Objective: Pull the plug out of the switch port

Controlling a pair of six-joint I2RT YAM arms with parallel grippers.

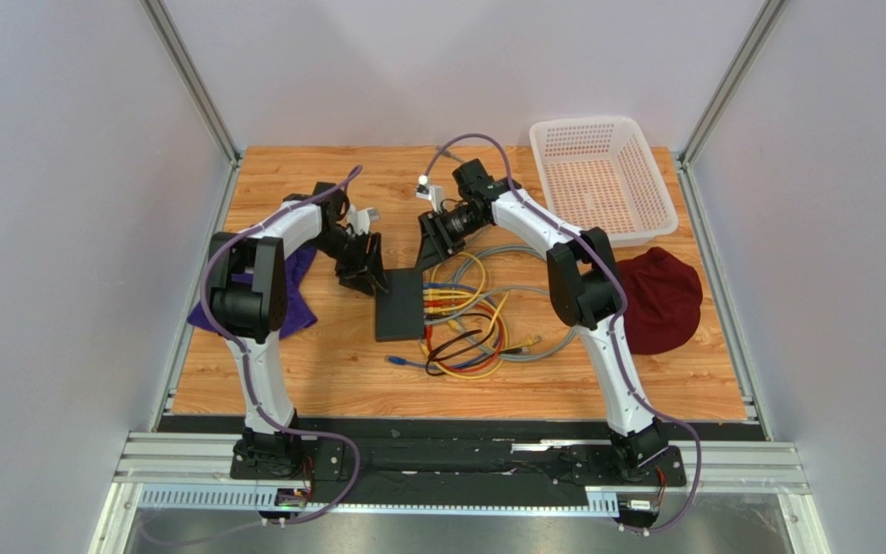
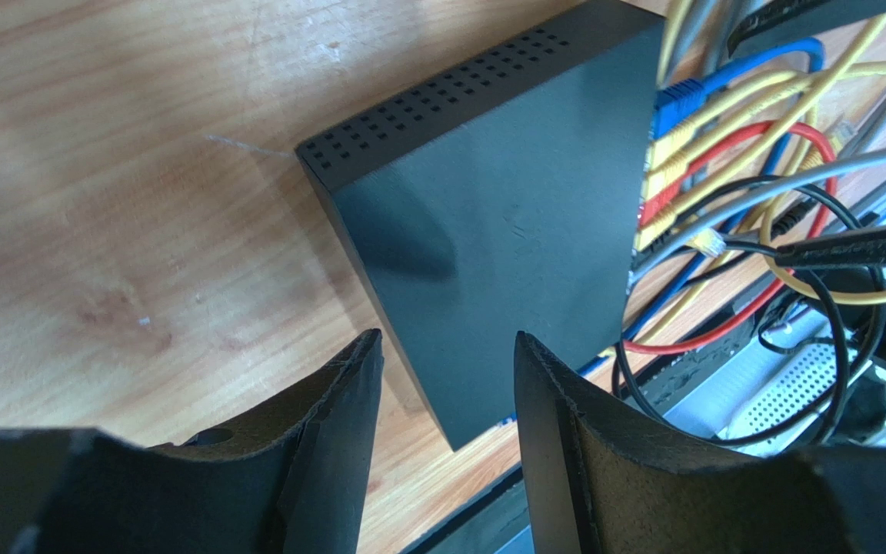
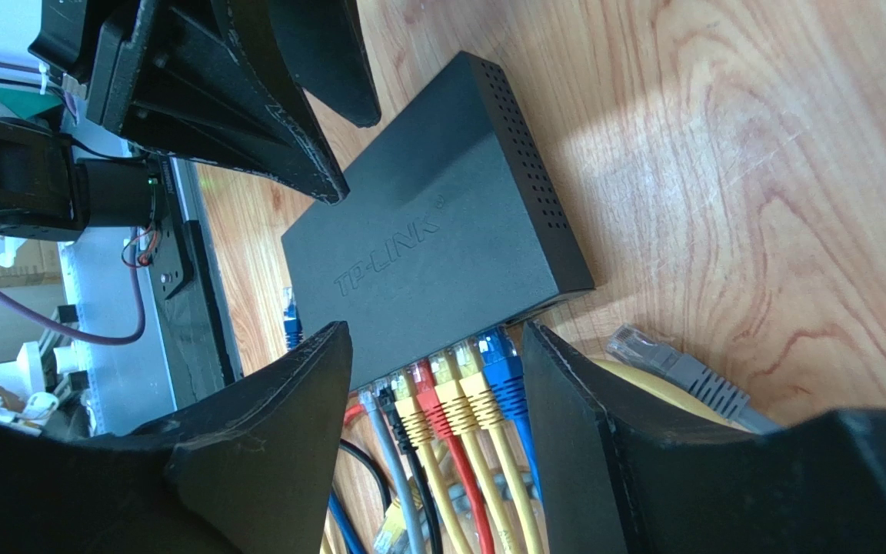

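The switch (image 1: pixel 399 304) is a flat black box at the table's middle; it also shows in the left wrist view (image 2: pixel 505 219) and in the right wrist view (image 3: pixel 436 254). Several plugs sit in the sockets along its right edge: blue (image 3: pixel 503 367), yellow (image 3: pixel 473 387), red (image 3: pixel 427 390), more yellow, black and grey. My left gripper (image 1: pixel 361 271) is open just beyond the switch's far left corner, empty (image 2: pixel 445 341). My right gripper (image 1: pixel 434 237) is open and empty, its jaws above the switch's far right corner, short of the row of plugs (image 3: pixel 434 332).
A tangle of coloured cables (image 1: pixel 465 329) lies right of the switch. A loose grey plug (image 3: pixel 673 369) lies on the wood. A white basket (image 1: pixel 604 173) stands at the back right, a maroon cap (image 1: pixel 658 300) at the right, a purple cloth (image 1: pixel 286 294) at the left.
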